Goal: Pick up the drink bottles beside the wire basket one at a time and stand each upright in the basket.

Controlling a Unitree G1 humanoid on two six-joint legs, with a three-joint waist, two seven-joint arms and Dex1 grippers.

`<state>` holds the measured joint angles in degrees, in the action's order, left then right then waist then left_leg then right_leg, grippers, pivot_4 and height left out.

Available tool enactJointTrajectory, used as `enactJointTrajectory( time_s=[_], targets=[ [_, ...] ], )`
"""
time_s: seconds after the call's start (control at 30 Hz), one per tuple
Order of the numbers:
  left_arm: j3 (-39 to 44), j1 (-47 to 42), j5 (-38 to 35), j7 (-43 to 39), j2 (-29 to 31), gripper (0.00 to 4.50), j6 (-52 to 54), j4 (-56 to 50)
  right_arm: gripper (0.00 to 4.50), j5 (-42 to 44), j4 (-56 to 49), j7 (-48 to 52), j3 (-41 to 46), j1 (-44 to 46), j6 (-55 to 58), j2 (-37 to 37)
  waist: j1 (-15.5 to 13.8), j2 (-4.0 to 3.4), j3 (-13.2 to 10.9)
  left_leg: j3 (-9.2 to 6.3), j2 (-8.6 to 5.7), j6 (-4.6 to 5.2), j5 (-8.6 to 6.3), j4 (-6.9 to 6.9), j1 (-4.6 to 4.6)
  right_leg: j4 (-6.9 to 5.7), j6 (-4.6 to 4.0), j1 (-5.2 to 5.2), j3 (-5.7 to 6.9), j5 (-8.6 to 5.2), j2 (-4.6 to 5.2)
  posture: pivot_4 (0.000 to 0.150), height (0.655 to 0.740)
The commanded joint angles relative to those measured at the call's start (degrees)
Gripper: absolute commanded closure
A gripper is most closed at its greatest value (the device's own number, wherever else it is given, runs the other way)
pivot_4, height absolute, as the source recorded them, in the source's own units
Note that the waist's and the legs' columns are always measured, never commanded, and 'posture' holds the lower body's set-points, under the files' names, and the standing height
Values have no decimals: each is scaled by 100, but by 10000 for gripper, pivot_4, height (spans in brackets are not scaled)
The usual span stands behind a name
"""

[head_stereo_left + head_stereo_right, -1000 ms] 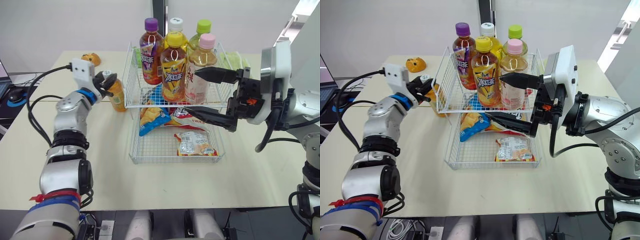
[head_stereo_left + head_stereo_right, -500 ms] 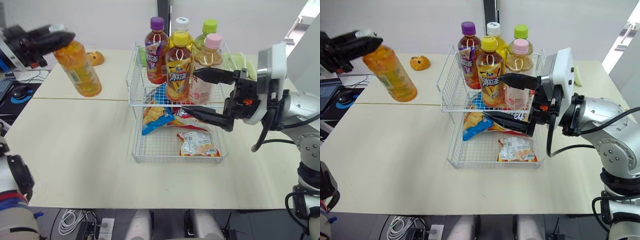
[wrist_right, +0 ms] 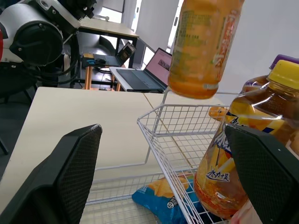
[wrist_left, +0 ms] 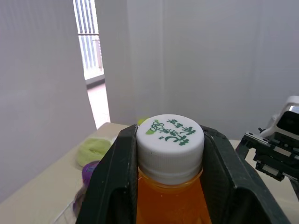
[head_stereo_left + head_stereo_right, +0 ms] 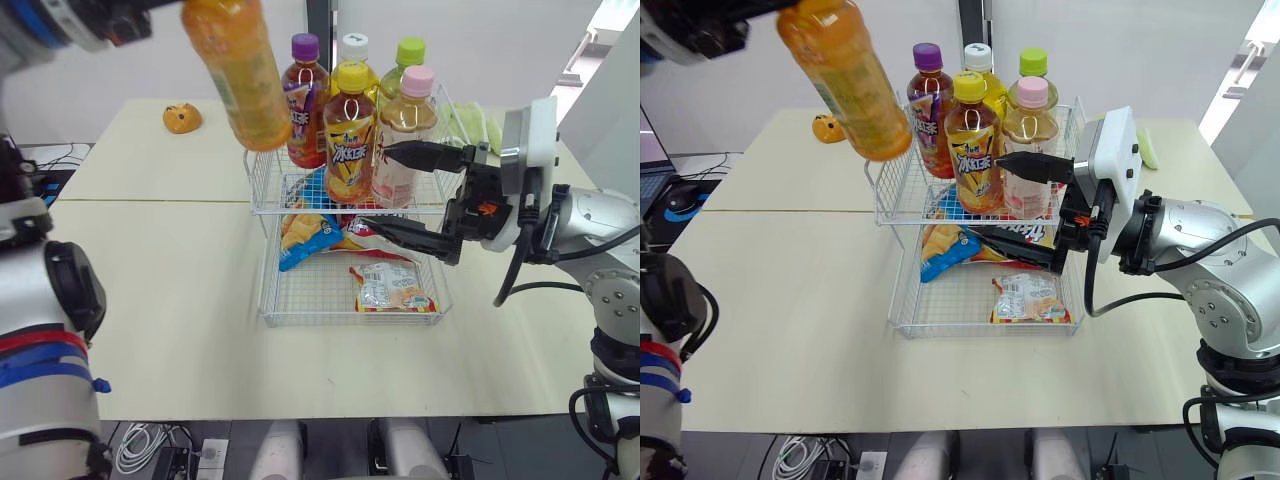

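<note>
An orange drink bottle (image 5: 240,70) hangs tilted in the air over the left rim of the wire basket's (image 5: 300,211) upper tier. My left gripper (image 4: 170,136) is shut on its neck just under the white cap (image 4: 170,134). The upper tier holds several upright bottles, among them a yellow-capped one (image 5: 348,130) and a pink-capped one (image 5: 402,135). To the right of the basket my right gripper (image 5: 375,186) stands open, its fingers reaching in front of the pink-capped bottle without touching it. In the right wrist view the orange bottle (image 3: 205,42) floats above the basket corner.
The basket's lower tier (image 5: 350,321) holds snack packets (image 5: 390,288) and a blue bag (image 5: 305,242). A small orange toy (image 5: 181,118) lies at the table's far left and a green cloth (image 5: 472,120) lies behind the basket. A laptop and mouse pad (image 5: 678,196) sit beyond the left edge.
My left arm has lifted the orange bottle off the table beside the basket and carried it up and to the right, over the basket's left rim. The right gripper has stayed open in place.
</note>
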<state>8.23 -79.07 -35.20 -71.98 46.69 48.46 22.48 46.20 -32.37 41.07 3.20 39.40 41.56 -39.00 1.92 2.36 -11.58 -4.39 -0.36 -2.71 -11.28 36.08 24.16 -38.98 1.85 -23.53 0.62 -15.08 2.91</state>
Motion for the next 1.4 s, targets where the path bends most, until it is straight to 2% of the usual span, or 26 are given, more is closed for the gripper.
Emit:
enactJointTrajectory(
  time_s=[0.03,0.27,0.5,0.83,0.9,1.17,1.3,1.4],
  targets=[
    [49,51,15,12,-144,31278,-394,-249,0,8,-215,-78,162,5,-68,-62,-3,-1,0,0,0,0,0,0,0,0,-1,0,1,0,0,1500,7400],
    [-176,316,377,113,-621,31278,-1134,-127,0,130,-376,-200,277,-79,21,-152,-14,0,0,0,-2,0,0,2,2,0,-1,0,0,0,2,1500,7400],
    [-388,707,687,26,-781,31278,-1709,-109,0,165,-426,-339,393,-97,101,-291,-12,0,0,0,-2,0,0,2,1,-2,-2,0,-1,1,3,1500,7400],
    [-444,726,980,67,-953,31278,-2301,323,0,37,-172,-317,452,-34,43,-419,-17,-1,0,0,-5,0,0,4,0,-1,-1,4,0,1,4,1500,7400],
    [-416,705,910,7,-924,24090,-2197,333,0,64,-196,-317,458,-35,56,-423,-16,-1,0,0,-5,0,0,4,-1,-1,-1,4,0,1,4,1500,7400],
    [-127,670,601,-11,-715,625,-1762,146,0,45,-164,-229,420,-47,13,-407,-8,-1,0,0,-4,1,0,4,-1,-1,-1,4,0,0,3,1500,7400],
    [128,729,415,65,-430,625,-1450,-107,0,19,-104,-108,356,-27,-8,-400,-4,-1,0,0,-3,1,0,4,-1,-1,-1,3,0,0,2,1500,7400],
    [358,829,441,189,2,625,-1343,-158,0,-119,-39,-85,296,-11,-57,-396,-1,-1,0,0,-2,0,0,3,-3,-1,-1,3,0,0,2,1500,7400]
  ],
)
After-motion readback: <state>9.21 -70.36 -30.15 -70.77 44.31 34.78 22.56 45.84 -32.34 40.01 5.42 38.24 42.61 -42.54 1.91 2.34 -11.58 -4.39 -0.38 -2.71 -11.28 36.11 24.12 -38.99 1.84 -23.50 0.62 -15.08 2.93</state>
